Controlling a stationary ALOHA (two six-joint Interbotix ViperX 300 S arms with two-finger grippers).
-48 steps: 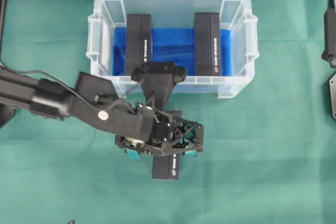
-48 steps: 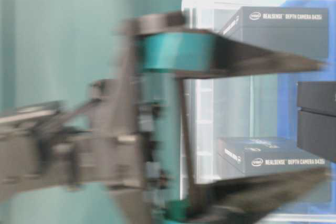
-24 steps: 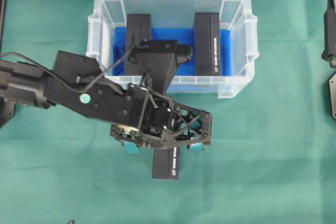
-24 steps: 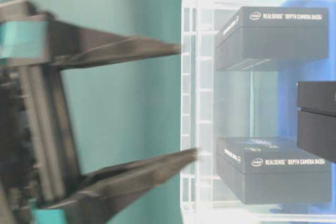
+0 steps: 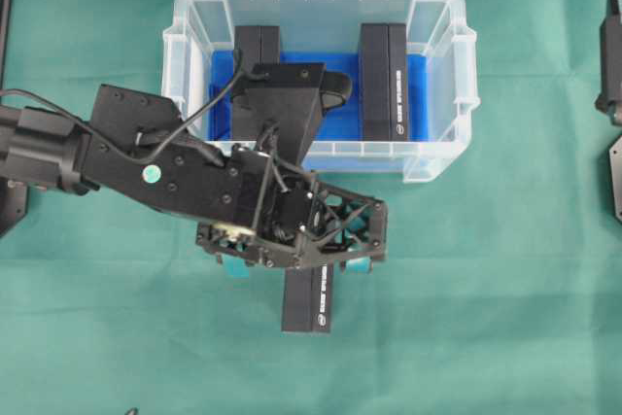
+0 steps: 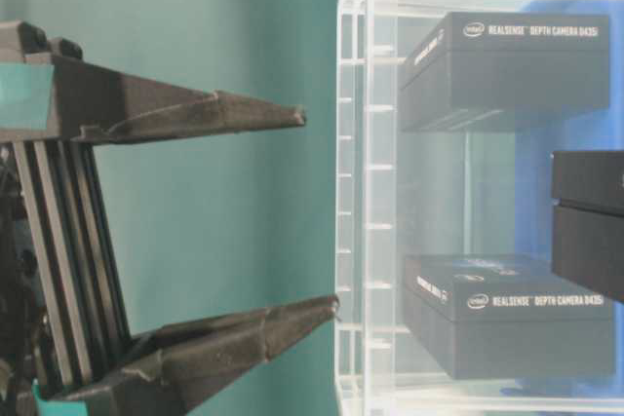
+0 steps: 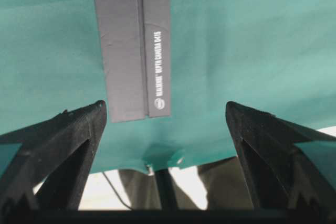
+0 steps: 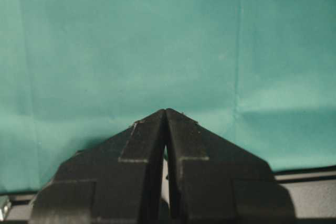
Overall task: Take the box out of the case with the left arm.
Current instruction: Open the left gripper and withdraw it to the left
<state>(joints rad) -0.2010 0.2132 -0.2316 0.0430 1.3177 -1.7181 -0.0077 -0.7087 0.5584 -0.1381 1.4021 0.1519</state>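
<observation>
**Box out, left gripper lifted clear**

Risen since a second ago, left gripper spread wide, holding nothing. Box lies on green cloth, just outside the case. Two boxes remain inside. Right gripper closed, empty.

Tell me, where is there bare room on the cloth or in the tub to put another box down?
Inside the case, bare blue floor shows between the two upright boxes. The green cloth right of the lying box is free. It is crowded in front of the case, where the left gripper hangs open over that box.
</observation>
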